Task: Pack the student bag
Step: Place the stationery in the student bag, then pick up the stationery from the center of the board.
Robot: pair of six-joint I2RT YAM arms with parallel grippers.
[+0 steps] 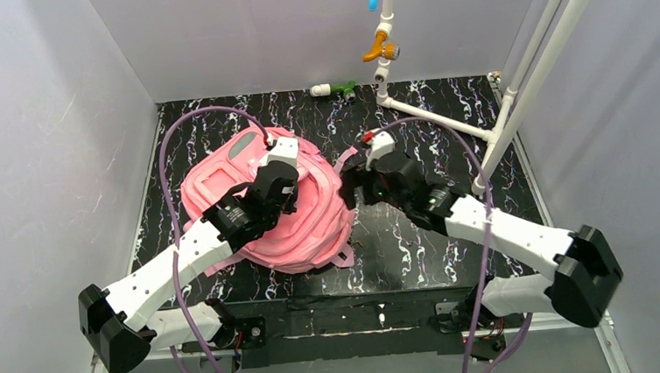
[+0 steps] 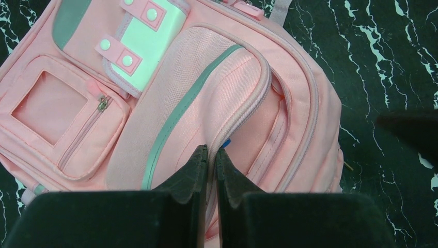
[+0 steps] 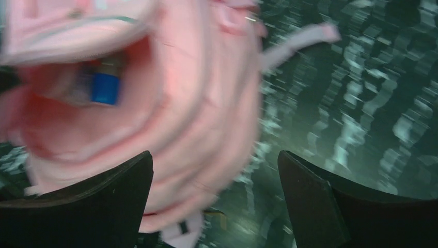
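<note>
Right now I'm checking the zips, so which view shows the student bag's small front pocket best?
Left wrist: the front pocket lies sharp and close, zip pull visible. Top external shows the student bag, the pocket too small to tell. Right wrist, blurred, shows only the bag's open mouth.

Top view: high behind both arms, looking down on the whole counter. Wrist views: close behind left tool and right tool, both facing the student bag, shared with the top view.
</note>
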